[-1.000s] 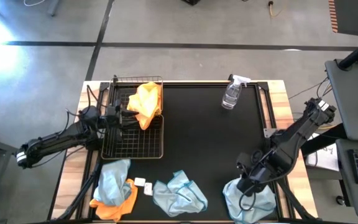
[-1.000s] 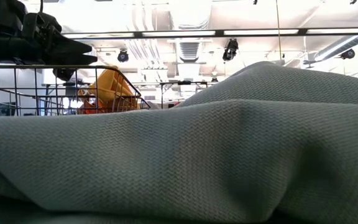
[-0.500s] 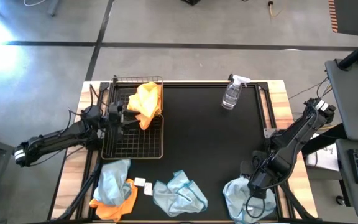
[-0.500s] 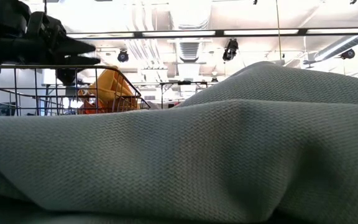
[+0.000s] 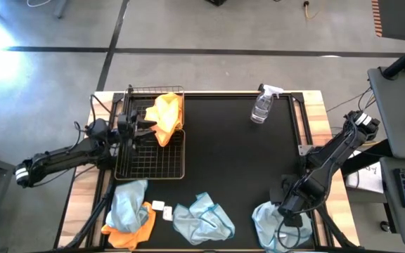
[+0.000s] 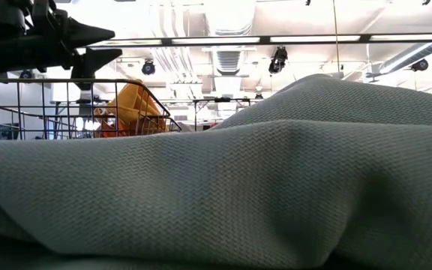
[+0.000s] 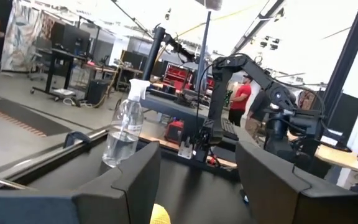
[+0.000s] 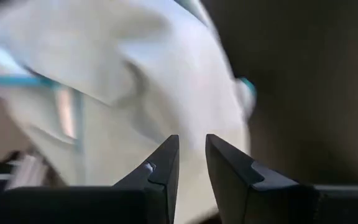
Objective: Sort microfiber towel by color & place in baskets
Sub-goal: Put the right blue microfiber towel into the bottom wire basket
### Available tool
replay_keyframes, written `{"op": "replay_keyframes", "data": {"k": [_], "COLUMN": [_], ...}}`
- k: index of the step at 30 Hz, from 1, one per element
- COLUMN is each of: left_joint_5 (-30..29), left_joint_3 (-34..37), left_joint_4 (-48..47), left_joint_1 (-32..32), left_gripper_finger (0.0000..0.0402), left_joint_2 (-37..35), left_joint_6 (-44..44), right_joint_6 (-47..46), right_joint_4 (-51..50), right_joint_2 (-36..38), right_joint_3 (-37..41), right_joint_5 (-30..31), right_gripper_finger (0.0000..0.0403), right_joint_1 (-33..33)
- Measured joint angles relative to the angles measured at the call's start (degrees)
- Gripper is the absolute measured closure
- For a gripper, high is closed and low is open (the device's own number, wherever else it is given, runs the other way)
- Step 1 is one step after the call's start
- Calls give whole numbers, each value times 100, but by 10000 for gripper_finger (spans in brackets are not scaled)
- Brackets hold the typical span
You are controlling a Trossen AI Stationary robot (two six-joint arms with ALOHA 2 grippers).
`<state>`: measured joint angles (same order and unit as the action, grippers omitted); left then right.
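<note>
Pulled back since a second ago, high view: left gripper (image 5: 140,128), now just clear of the orange towel (image 5: 166,116) lying against the far corner of the basket (image 5: 150,160); means one orange cloth delivered. Right gripper (image 5: 292,211) hovering above the pale blue towel (image 5: 267,223) at the table's (image 5: 223,154) near right corner, probably the next pick. Only one basket in sight. Left to sort: second pale towel (image 5: 202,216) near the middle, and a pale cloth (image 5: 127,204) overlapping an orange cloth (image 5: 133,236) at near left. Spray bottle (image 5: 262,107) well apart at the far edge, no obstacle. Low view: left gripper (image 6: 111,43) risen above the basket (image 6: 51,105), jaws spread and empty; orange towel (image 6: 133,105) inside; grey cloth (image 6: 276,187) blocking the rest. Left wrist view: left gripper (image 7: 197,180) wide open, holding nothing; yellow sliver of orange towel (image 7: 160,215) below; spray bottle (image 7: 122,134) ahead. Right wrist view: right gripper (image 8: 191,152) narrowly parted, nothing visibly between, pale blue towel (image 8: 135,81) close beyond.
</note>
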<state>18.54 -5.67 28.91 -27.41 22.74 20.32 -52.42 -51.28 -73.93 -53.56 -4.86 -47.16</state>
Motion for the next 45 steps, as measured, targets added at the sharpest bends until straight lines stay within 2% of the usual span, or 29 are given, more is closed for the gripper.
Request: {"op": "replay_keyframes", "data": {"k": [5,11,17,33,37,45], "left_joint_5": [-1,1,3,3,3,3], "left_joint_3": [0,0,0,0,0,0], "left_joint_4": [-2,-9,-15,2,4,20], "left_joint_1": [6,6,6,8,8,8], "left_gripper_finger": [208,208,208,208,208,208], "left_joint_2": [79,171,247,285,285,285], "left_joint_6": [75,124,125,125,125,125], "right_joint_6": [-5,234,-82,-192,-406,-316], "right_joint_4": [904,956,963,1288,1288,1293], "right_joint_2": [0,0,-64,-1189,-1469,-1749], "right_joint_3": [19,26,39,41,41,32], "right_joint_5": [44,240,309,337,158,46], "right_gripper_finger": [328,328,328,327,309,240], "right_joint_1": [0,2,4,28,60,70]}}
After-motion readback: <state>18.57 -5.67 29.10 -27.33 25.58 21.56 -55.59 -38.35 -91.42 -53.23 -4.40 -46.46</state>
